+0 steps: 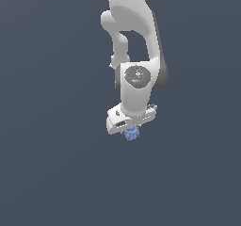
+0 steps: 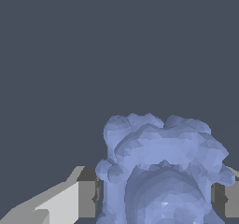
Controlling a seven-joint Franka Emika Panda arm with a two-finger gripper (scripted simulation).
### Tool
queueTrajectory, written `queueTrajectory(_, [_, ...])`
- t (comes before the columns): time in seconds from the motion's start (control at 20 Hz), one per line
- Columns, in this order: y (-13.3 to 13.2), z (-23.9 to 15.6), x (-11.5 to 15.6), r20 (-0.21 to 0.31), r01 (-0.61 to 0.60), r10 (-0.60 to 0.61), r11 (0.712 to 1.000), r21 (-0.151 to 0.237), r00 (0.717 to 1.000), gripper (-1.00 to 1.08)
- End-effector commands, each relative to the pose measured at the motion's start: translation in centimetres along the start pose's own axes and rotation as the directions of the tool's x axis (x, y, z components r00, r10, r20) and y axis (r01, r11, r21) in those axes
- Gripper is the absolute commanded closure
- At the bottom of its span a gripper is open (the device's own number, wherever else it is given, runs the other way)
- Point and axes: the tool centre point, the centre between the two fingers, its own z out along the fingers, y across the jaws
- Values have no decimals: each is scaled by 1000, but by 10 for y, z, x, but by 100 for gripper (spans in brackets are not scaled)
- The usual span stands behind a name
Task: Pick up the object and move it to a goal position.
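Observation:
The object is a small periwinkle-blue lumpy block (image 1: 132, 133) with knobbly edges. In the exterior view it shows just under my white gripper hand, which hides most of it and the fingers. In the wrist view the block (image 2: 161, 171) fills the space between my gripper (image 2: 156, 199), with a ring-like mark on its face. One finger pad (image 2: 87, 199) presses one side of it and the other finger (image 2: 227, 199) presses the opposite side. The gripper is shut on the block.
The white arm (image 1: 134, 36) comes in from the top of the exterior view. A plain dark grey surface (image 1: 47, 149) spreads all around. No other object shows.

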Motion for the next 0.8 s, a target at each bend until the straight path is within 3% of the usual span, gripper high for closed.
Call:
queueTrajectory(0.0, [-13, -15, -10, -1, 0, 0, 1000, -1, 1000, 108])
queueTrajectory(0.75, [-65, -76, -48, -1, 0, 0, 1000, -1, 1000, 108])
